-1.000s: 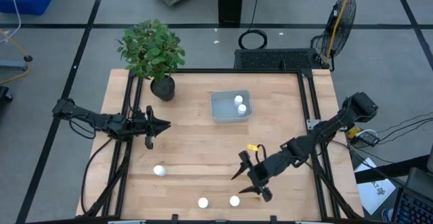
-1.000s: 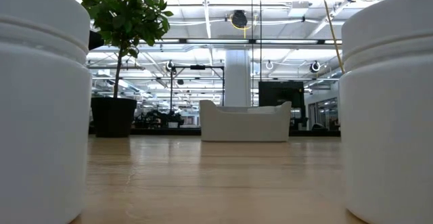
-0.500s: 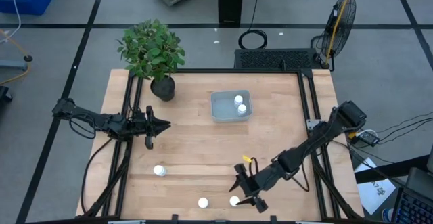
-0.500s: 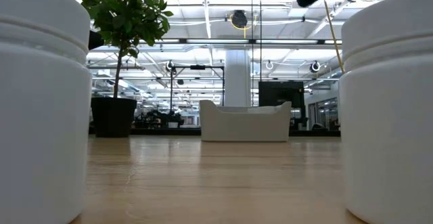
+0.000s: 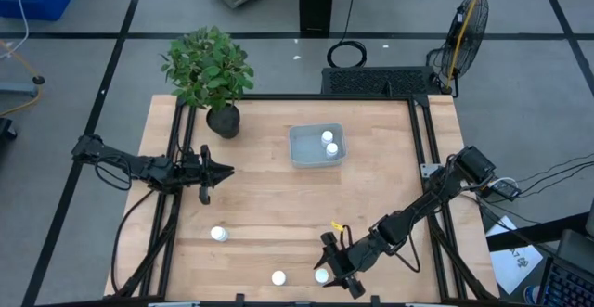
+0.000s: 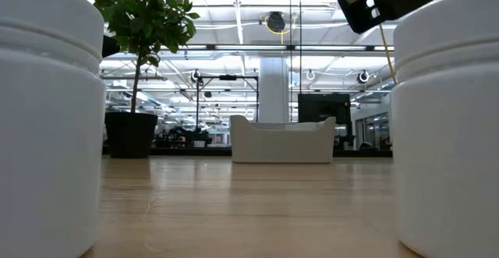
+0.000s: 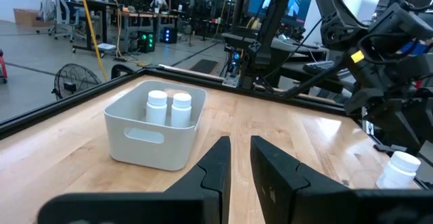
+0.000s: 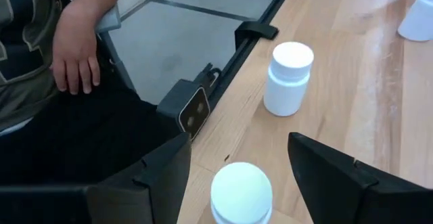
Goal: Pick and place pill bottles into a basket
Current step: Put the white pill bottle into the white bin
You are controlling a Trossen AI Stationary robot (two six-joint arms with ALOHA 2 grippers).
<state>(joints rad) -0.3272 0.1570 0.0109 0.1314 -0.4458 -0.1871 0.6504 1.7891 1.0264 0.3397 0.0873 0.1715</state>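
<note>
High view: basket near the far middle of the surface, two pill bottles inside. Three bottles loose along the near edge: one left, one middle, one right beside the right gripper. Step judged: reach for the third pick. Left gripper parked at the left side. Potted plant at the far left corner, well off the carry path.

Low view: two bottles close at either edge, basket beyond; nothing between.

Left wrist view: fingers nearly closed, holding nothing.

Right wrist view: fingers spread wide and empty, bottle cap between them. Next move calls for lowering and closing. A person's hand rests beyond the surface edge.
</note>
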